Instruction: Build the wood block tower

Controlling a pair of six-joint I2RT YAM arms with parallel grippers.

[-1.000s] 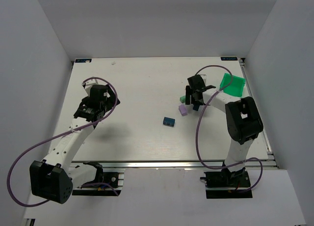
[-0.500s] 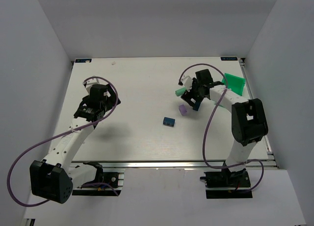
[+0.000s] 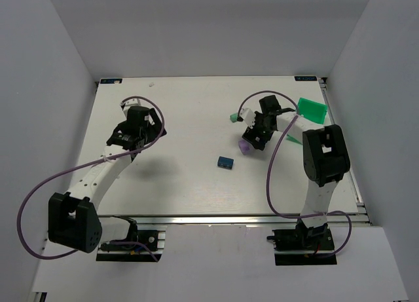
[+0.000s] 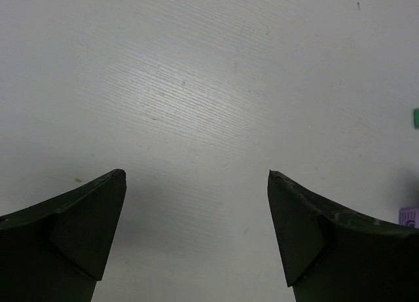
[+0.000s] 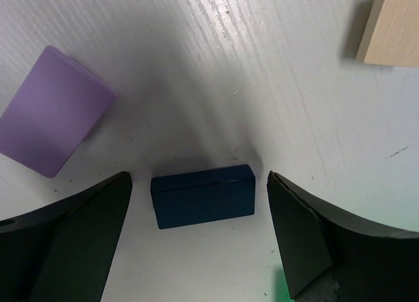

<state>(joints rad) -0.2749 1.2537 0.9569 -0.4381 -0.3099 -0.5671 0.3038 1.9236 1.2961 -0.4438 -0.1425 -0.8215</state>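
Note:
In the right wrist view a dark blue block (image 5: 203, 196) lies flat on the table between the fingers of my open right gripper (image 5: 197, 176), touching neither one. A lilac purple block (image 5: 55, 112) lies to its upper left and a cream block (image 5: 391, 30) at the top right. From above, the right gripper (image 3: 255, 135) hovers beside the purple block (image 3: 244, 147). A mint green block (image 3: 234, 117) lies further back and a second dark blue block (image 3: 226, 162) nearer the middle. My left gripper (image 3: 136, 126) is open and empty over bare table (image 4: 196, 177).
A bright green plastic bin (image 3: 311, 110) lies at the back right, just behind the right arm. White walls enclose the table on three sides. A purple cable loops from each arm.
The right gripper has turned in place over the dark blue block. The mint green block has shifted up and to the left. The left arm has reached a little further forward.

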